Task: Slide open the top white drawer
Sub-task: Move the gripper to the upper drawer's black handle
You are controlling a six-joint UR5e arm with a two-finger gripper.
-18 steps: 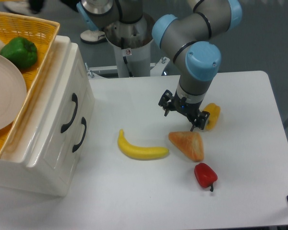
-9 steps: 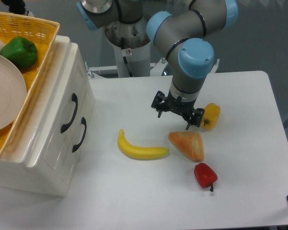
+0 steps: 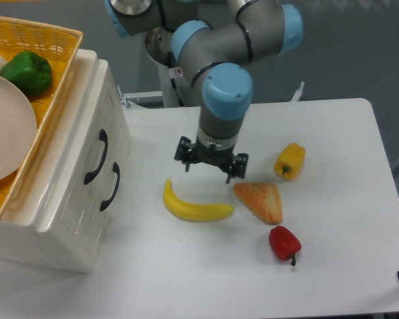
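Observation:
The top white drawer (image 3: 86, 143) is the upper of two in the cream cabinet at the left. It is shut, and its black curved handle (image 3: 97, 156) faces right. The lower drawer's handle (image 3: 111, 187) sits just below and to the right, and that drawer is shut too. My gripper (image 3: 207, 170) hangs over the middle of the table, just above the banana's right half and well to the right of the cabinet. It points down, its fingers are spread apart, and it holds nothing.
A banana (image 3: 195, 205), an orange bread wedge (image 3: 261, 201), a red pepper (image 3: 284, 242) and a yellow pepper (image 3: 290, 161) lie on the white table. On the cabinet stands a yellow basket (image 3: 46, 86) with a plate (image 3: 6, 129) and a green pepper (image 3: 28, 72).
My gripper has moved left across the table, from beside the yellow pepper to above the banana, closer to the cabinet. The drawers and the objects have not moved.

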